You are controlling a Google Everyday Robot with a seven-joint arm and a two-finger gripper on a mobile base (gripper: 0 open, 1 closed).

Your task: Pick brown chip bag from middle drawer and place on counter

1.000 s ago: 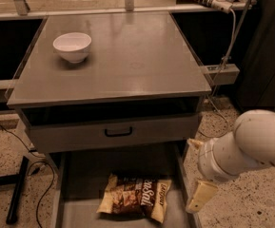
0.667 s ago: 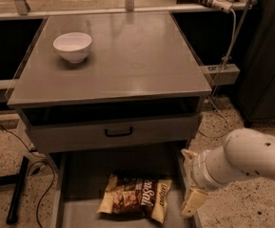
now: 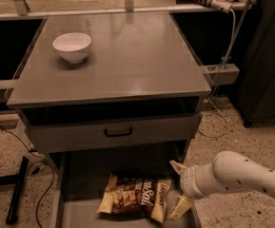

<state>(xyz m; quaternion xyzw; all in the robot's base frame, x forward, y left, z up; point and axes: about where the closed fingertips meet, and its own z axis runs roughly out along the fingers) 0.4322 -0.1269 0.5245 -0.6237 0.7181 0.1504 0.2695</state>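
Note:
The brown chip bag (image 3: pixel 134 198) lies flat on the floor of the open middle drawer (image 3: pixel 77 212), near its front right. My gripper (image 3: pixel 178 187) comes in from the right on a white arm and sits just right of the bag, over the drawer's right wall. Its two tan fingers (image 3: pixel 181 206) point left, spread apart, with nothing between them. The gripper is beside the bag's right edge, and I cannot tell if it touches it. The counter (image 3: pixel 132 61) is the grey cabinet top above.
A white bowl (image 3: pixel 72 46) stands at the counter's back left. A closed grey drawer front with a black handle (image 3: pixel 118 132) sits above the open drawer. A power strip and cables (image 3: pixel 222 72) hang at the right. A black stand leg (image 3: pixel 15 189) lies on the speckled floor, left.
My arm has lowered and moved left, bringing the open gripper from beside the drawer to the bag's right edge. The bag and bowl have not moved.

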